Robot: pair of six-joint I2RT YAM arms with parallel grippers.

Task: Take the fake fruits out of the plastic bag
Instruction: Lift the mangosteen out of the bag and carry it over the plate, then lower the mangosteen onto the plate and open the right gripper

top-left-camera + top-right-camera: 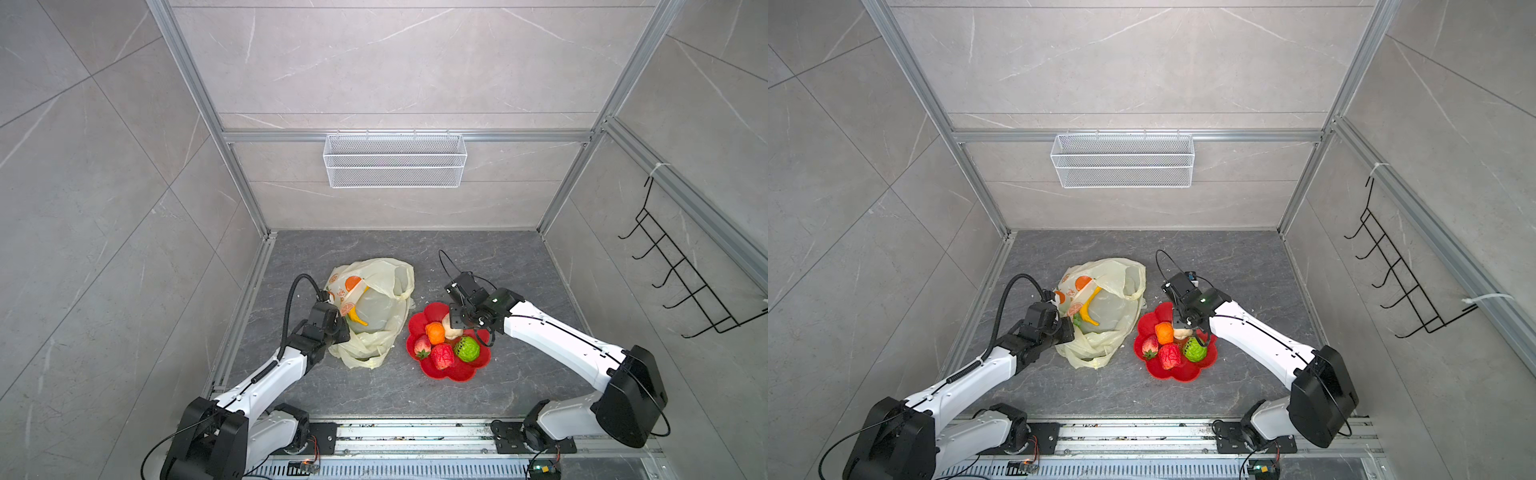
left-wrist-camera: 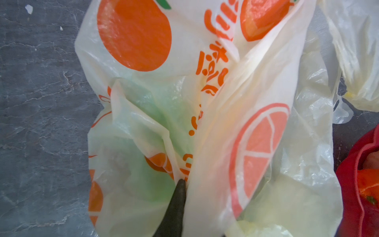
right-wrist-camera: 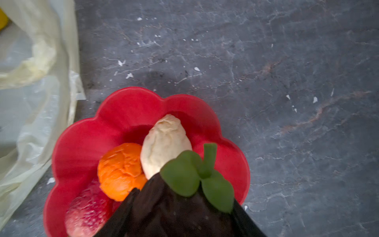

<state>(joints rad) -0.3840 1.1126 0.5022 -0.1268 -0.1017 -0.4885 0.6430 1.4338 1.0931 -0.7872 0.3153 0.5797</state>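
Left gripper [image 1: 343, 322] sits at the left edge of the plastic bag [image 1: 399, 266]. Its fingers [image 2: 180, 190] are pinched tight on a fold of the film; this looks meant to lift the mouth and hold it open for the other arm.

The bag lies crumpled on the counter [image 1: 478, 257], just left of the red flower-shaped dish [image 1: 453, 376].
- In the bag: a yellow banana [image 1: 356, 318] showing at the opening, and a green fruit [image 2: 153, 115] that is only a tint through the film, kind unclear.
- In the dish: orange [image 1: 435, 332], strawberry [image 1: 422, 345], red bumpy fruit [image 1: 441, 356], green bumpy fruit [image 1: 467, 349], cream fruit [image 3: 166, 143].

Right gripper [image 1: 457, 318] hangs over the far side of the dish, beside the cream fruit. In the wrist view its fingers stand partly apart around a dark brown fruit [image 3: 160, 201] with green leaves. It appears to be held, and I can't tell whether it touches the dish.

Judged step: setting this fruit down. At least two remain in the bag.
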